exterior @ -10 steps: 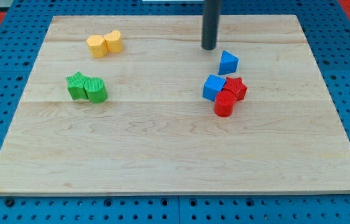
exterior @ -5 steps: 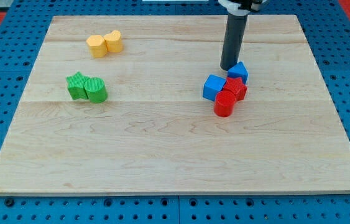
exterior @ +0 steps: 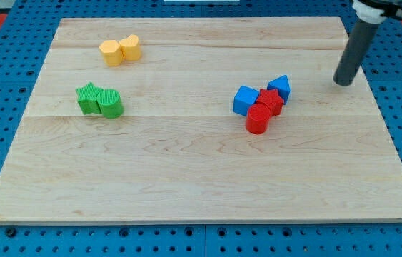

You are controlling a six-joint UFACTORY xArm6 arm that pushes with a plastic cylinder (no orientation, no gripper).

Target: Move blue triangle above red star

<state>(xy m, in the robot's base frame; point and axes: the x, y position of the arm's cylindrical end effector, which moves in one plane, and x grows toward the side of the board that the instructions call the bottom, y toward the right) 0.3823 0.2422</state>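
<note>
Toward the view's right, my tip (exterior: pixel 342 82), a bare rod with no claw, holds nothing, apart from the blue triangle (exterior: pixel 280 88) touching the red star (exterior: pixel 270 101).

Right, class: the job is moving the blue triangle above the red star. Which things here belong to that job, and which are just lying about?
Belonging to the job:
small blue triangle block
small red star block
my tip, off to their right

Just lying about:
blue cube
red cylinder
green star
green cylinder
two yellow blocks
</note>
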